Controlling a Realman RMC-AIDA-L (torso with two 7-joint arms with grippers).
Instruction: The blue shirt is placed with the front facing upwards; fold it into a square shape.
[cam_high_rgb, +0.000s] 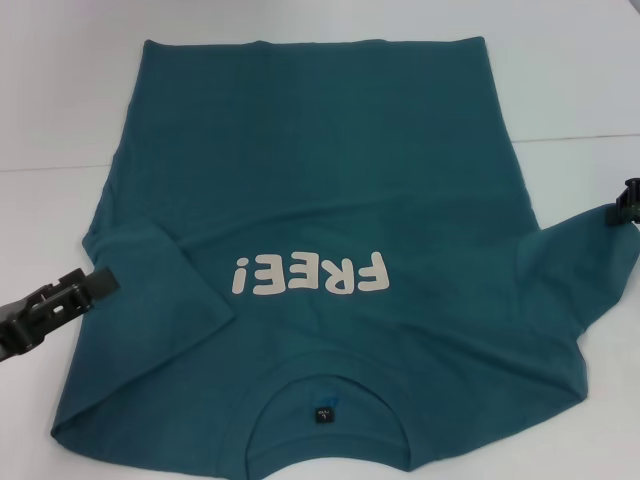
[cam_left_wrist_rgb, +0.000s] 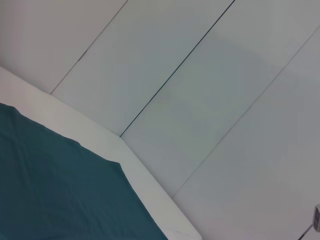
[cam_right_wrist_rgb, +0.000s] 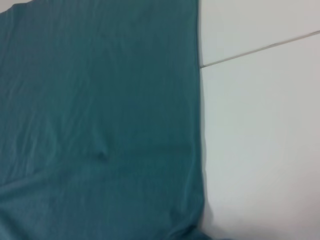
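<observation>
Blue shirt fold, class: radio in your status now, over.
Left pincer at the shirt's left edge, right pincer by the spread right sleeve. Blue shirt front-up, left sleeve folded in. Nothing in the way.

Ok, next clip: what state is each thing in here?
blue shirt: front up, left sleeve folded onto the body, right sleeve spread out.
left hand: raised at the shirt's left edge.
right hand: at the right sleeve's tip.
table: white, under the shirt.

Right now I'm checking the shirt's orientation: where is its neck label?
In the head view, the neck label sits inside the collar at the near edge of the blue shirt, just below the "FREE!" print.
</observation>
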